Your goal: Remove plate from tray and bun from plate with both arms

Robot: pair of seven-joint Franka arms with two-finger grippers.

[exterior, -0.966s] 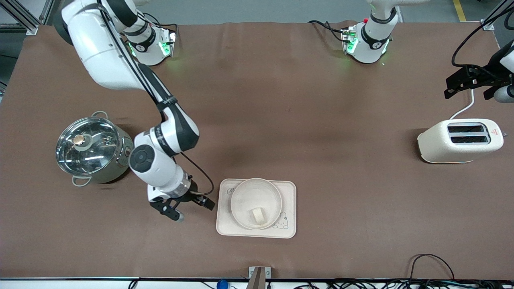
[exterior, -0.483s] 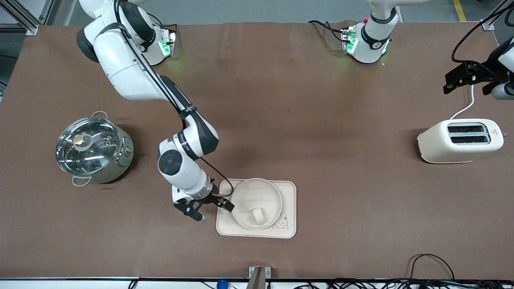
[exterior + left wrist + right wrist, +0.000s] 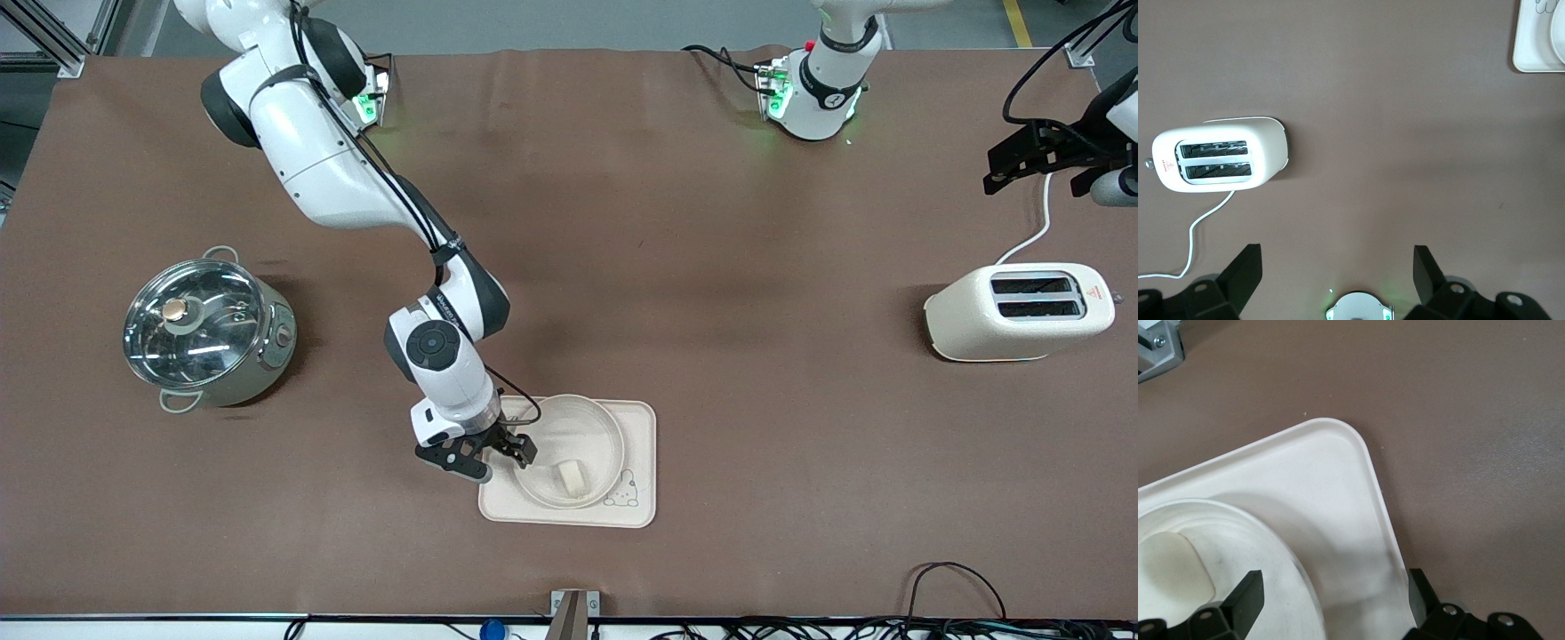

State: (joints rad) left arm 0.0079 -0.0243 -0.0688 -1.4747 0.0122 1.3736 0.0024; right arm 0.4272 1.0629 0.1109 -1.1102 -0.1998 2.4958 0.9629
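Observation:
The round cream plate (image 3: 550, 418) sits on the rectangular rabbit tray (image 3: 645, 462), with the small pale bun (image 3: 572, 478) lying in it near its rim closest to the front camera. My right gripper (image 3: 500, 459) is open and empty, low over the tray's edge at the right arm's end, straddling the plate's rim. In the right wrist view the gripper (image 3: 1335, 597) shows one finger over the plate (image 3: 1258, 527) and one at the tray's rim (image 3: 1371, 480), and the bun (image 3: 1171, 567) is apart from both. My left gripper (image 3: 1049, 164) waits open, high over the table's left-arm end.
A steel pot with a glass lid (image 3: 206, 331) stands toward the right arm's end. A cream toaster (image 3: 1019, 311) with a white cord stands toward the left arm's end; it also shows in the left wrist view (image 3: 1218, 160). Cables run along the table edge nearest the front camera.
My right arm has swung from beside the pot to the tray, bringing its open gripper over the tray's edge and the plate's rim. The plate and bun have not moved.

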